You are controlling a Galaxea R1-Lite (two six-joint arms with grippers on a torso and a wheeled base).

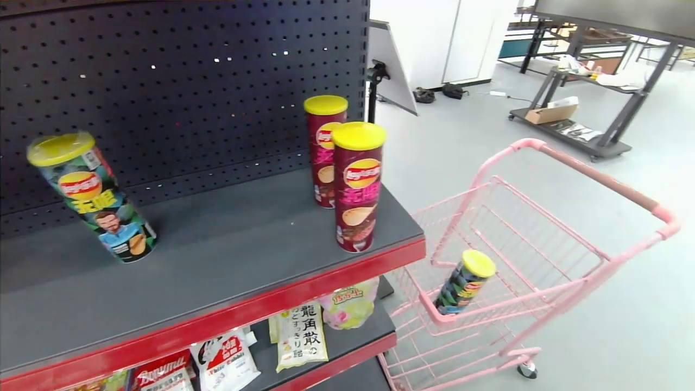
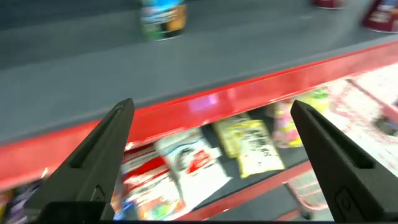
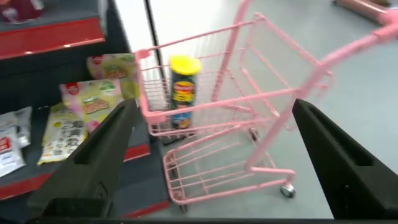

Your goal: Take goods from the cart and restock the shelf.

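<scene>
A pink wire cart (image 1: pixel 543 163) stands right of the shelf, holding one dark chip can with a yellow lid (image 1: pixel 464 282), leaning in its front corner. The same can (image 3: pixel 182 91) and cart (image 3: pixel 273 93) lie ahead of my right gripper (image 3: pixel 211 155), which is open and holds nothing. On the grey top shelf (image 1: pixel 217 255) stand two maroon chip cans (image 1: pixel 357 187) at the right end and a green-blue can (image 1: pixel 92 198) at the left. My left gripper (image 2: pixel 211 155) is open and holds nothing, facing the shelf's red edge (image 2: pixel 205 102), with the green-blue can (image 2: pixel 163 18) beyond.
A black pegboard (image 1: pixel 179 81) backs the shelf. The lower shelf holds several snack bags (image 1: pixel 301 336), seen as bags (image 2: pixel 249 146) in the left wrist view and as bags (image 3: pixel 81 118) in the right wrist view. Open grey floor (image 1: pixel 624 304) lies right of the cart, with tables (image 1: pixel 592 108) far behind.
</scene>
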